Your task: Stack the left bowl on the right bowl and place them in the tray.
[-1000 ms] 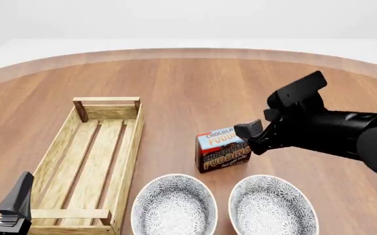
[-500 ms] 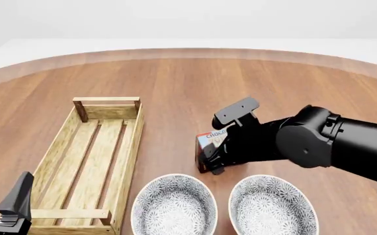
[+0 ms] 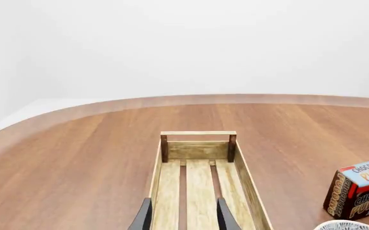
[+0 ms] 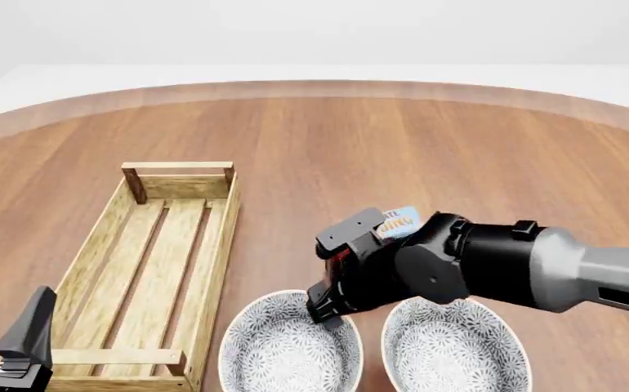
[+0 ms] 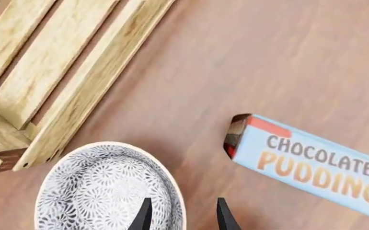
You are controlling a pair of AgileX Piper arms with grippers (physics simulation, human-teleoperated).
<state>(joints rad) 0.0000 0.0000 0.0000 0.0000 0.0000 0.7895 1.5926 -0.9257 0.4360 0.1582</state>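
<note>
- Over the left bowl point(image 4: 291, 341), far rim: right pincer point(image 4: 327, 314) has swung in from beside the pudding box point(image 4: 398, 220) within the last second and dropped low; now mostly hides the box in front view.
- Means: approach for the rim grasp looks underway, bowl not lifted yet. Both bowls sit side by side on the desk point(image 4: 326, 147), right bowl point(image 4: 455, 341) untouched, nothing stacked.
- Right wrist view: fingertips point(image 5: 144, 214) parted, straddling the bowl's point(image 5: 108, 191) rim, one tip inside and one outside. Released, not clamped.
- Same view shows pudding box point(image 5: 312, 165) just beyond the bowl, clear of it; front view can't confirm that gap.
- Tray point(image 4: 145, 269) just left of the bowls, nothing in it.
- Left pincer point(image 4: 26, 335) parked at the tray's near end, hasn't moved; left wrist view shows its tips point(image 3: 226, 218) apart over the tray slats point(image 3: 197, 182), holding nothing.
</note>
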